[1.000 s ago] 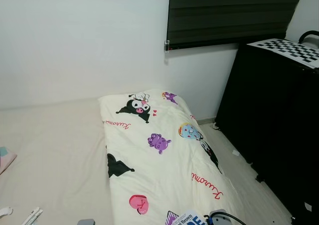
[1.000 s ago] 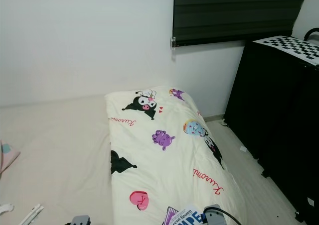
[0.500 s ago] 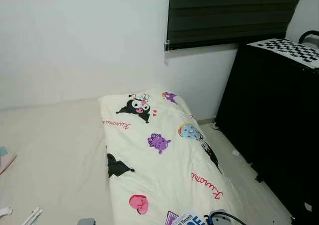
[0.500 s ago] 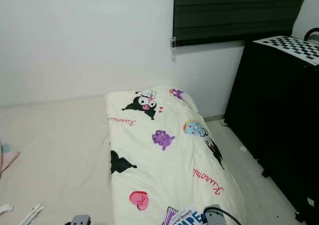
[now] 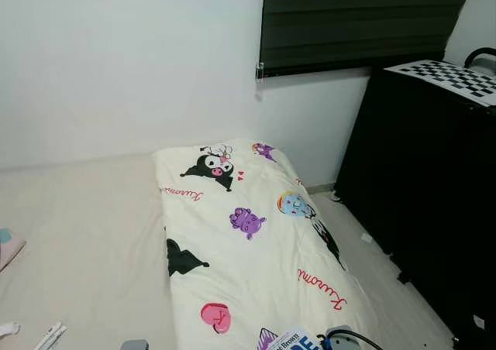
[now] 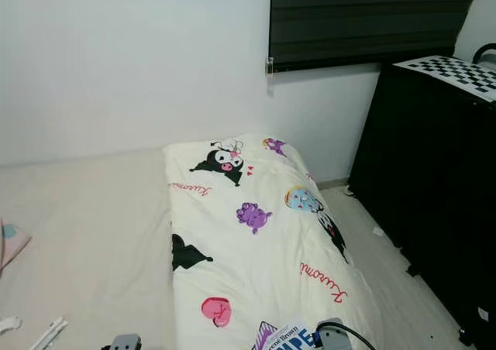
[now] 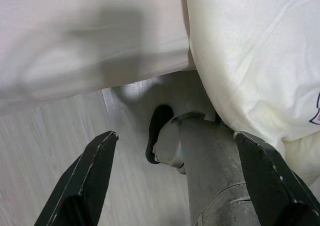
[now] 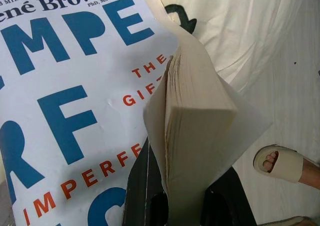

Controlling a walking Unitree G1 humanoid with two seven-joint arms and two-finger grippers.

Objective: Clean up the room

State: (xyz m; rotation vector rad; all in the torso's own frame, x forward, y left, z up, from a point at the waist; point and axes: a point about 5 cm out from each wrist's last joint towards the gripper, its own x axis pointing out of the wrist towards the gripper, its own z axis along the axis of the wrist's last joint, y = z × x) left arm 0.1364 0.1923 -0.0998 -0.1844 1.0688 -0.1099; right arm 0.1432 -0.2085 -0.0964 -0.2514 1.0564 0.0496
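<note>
Nothing has shifted since earlier frames. Bed (image 5: pixel 77 234) carries a cartoon-print quilt (image 5: pixel 248 249); black cabinet (image 5: pixel 426 187) beside it. Book (image 8: pixel 75 111) sits at the quilt's near end, right gripper (image 8: pixel 185 201) jaws pinching its pages. Left gripper (image 7: pixel 175 186) jaws spread above floor (image 7: pixel 50 146).

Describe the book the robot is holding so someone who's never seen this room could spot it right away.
Start at the cream cartoon-print comforter spread over the low bed by the dark window blind. At its near end, the right tool grips a paperback book by its pages. It stands out by its white cover with big blue letters and smaller red ones.
</note>
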